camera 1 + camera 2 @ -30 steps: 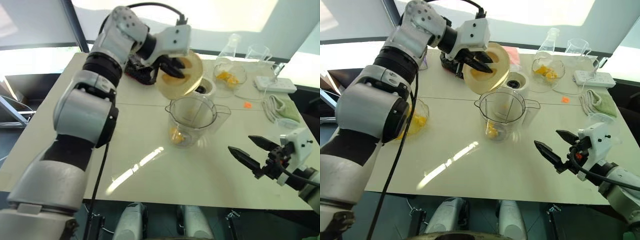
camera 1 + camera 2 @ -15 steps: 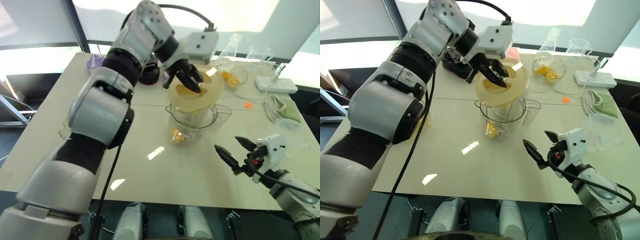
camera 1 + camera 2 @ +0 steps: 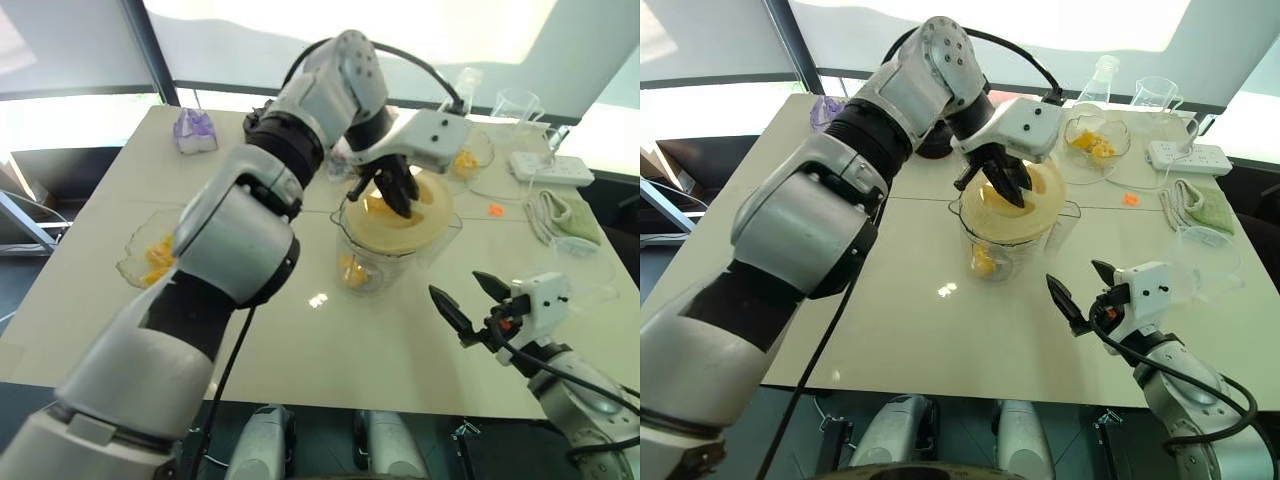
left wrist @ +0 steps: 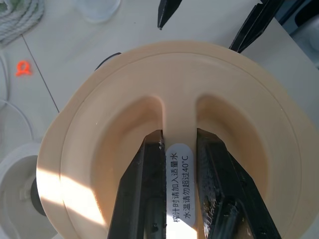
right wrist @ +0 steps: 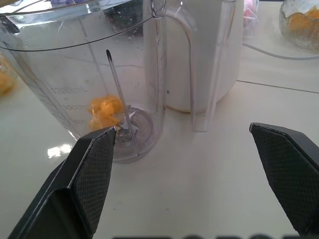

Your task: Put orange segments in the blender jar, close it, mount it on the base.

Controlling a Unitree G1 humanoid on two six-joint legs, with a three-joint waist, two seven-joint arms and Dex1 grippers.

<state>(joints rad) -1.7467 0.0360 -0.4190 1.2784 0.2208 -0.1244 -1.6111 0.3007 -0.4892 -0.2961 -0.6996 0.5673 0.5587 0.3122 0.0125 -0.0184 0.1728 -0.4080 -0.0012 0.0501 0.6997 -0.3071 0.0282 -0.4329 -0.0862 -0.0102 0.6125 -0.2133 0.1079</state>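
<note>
The clear blender jar (image 3: 385, 262) stands mid-table with orange segments (image 5: 104, 112) at its bottom. A round cream lid (image 3: 400, 215) lies over its mouth, a little tilted; I cannot tell if it is seated. My left gripper (image 4: 179, 137) points down, shut on the lid's centre ridge. The cream-white base (image 5: 199, 59) stands just behind the jar, largely hidden by the lid in the eye views. My right gripper (image 3: 470, 300) is open, low over the table in front and right of the jar, facing its handle (image 5: 184, 74).
A glass bowl of orange pieces (image 3: 150, 260) sits at the left, another bowl (image 3: 462, 155) at the back. A flask (image 3: 462, 85), beaker (image 3: 515, 105), power strip (image 3: 550, 168) and cloth (image 3: 565, 215) line the back right. A small orange bit (image 3: 495, 209) lies loose.
My left gripper has carried the lid right and down, from tilted behind the jar to lying over its mouth. The right gripper came in a little towards the jar, then held still.
</note>
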